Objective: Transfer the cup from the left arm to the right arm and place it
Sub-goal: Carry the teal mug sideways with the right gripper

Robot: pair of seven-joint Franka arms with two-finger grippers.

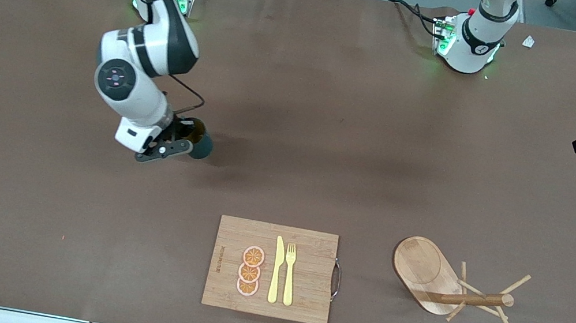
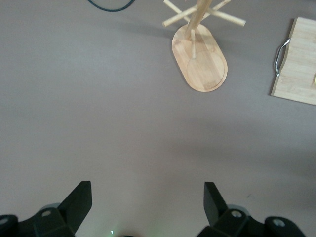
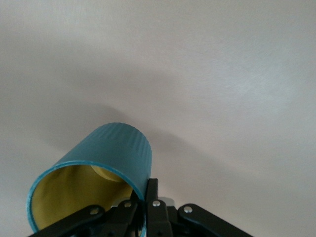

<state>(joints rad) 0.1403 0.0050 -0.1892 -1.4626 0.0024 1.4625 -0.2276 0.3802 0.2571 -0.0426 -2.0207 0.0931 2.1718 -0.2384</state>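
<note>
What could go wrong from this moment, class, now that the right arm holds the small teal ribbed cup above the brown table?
1. The right gripper pinches only the rim wall of the small teal ribbed cup with the yellow inside, which hangs tilted; it may swivel or slip out.
2. Set down tilted on the brown table, the cup may tip and roll.

The left gripper waits open, high over bare table well away from the wooden mug tree, so it seems unlikely to interfere.

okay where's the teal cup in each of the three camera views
Front view: the cup is held in the right gripper, over bare table toward the right arm's end.
Left wrist view: not in it.
Right wrist view: cup tilted, rim pinched by the right gripper.
Shared landmark: the brown table appears in all three.
</note>
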